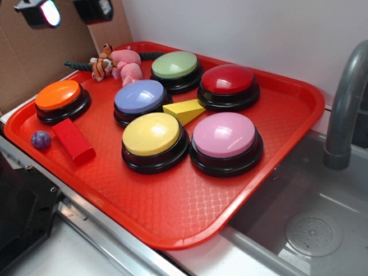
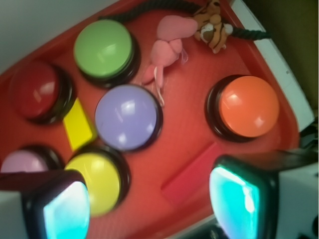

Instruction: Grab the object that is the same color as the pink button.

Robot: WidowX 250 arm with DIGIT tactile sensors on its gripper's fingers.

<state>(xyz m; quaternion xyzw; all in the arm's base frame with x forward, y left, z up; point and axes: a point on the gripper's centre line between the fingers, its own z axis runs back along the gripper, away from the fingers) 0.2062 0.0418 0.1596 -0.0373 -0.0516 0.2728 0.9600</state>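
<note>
**Over the tray, nothing held**

The red tray (image 1: 276, 172) carries everything. Near its front edge sits the pink button (image 1: 225, 135). At the far corner lies the bunny (image 2: 167, 50), touching the tiger (image 2: 212, 22). My gripper (image 2: 149, 204) hangs above, fingers (image 2: 239, 204) apart

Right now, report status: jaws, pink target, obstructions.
Gripper jaws open, empty, high above tray. Pink bunny at far edge, untouched, touching the tiger plush. Lavender button close beside it.

Six dome buttons (image 1: 224, 135); two plush toys (image 1: 127, 64); two blocks (image 1: 73, 141); one ball (image 1: 41, 140).
</note>
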